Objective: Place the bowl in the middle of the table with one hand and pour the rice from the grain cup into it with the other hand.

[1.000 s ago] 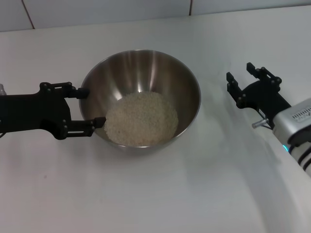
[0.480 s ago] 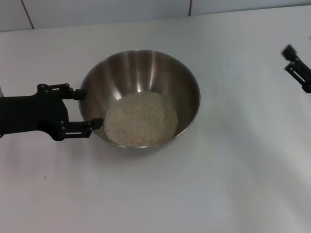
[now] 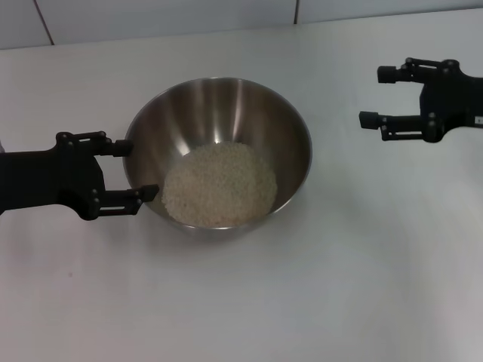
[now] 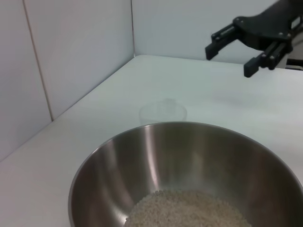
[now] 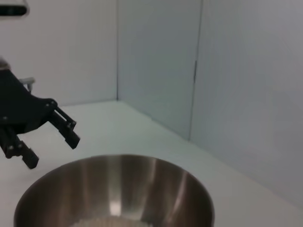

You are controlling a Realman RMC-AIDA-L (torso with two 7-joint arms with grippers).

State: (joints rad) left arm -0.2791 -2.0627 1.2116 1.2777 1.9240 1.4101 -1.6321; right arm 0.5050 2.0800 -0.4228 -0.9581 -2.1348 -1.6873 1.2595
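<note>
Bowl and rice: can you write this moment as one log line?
bowl: mid-table | rice: inside bowl | left tool: open, at bowl's rim | right tool: open, empty, apart

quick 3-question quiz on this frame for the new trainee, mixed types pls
1. True or false: the rice is already in the bowl.
2. Which claw has its fingers beside the bowl's rim? A) left claw B) right claw C) both
3. Fill in: the left wrist view shows the empty clear ____ standing on the table beyond the bowl.

Key
1. True: a pale mound lies in the bottom of the bowl.
2. A. The left claw is open at the rim; the right claw is open too, but well clear of the bowl and holding nothing.
3. cup
</note>
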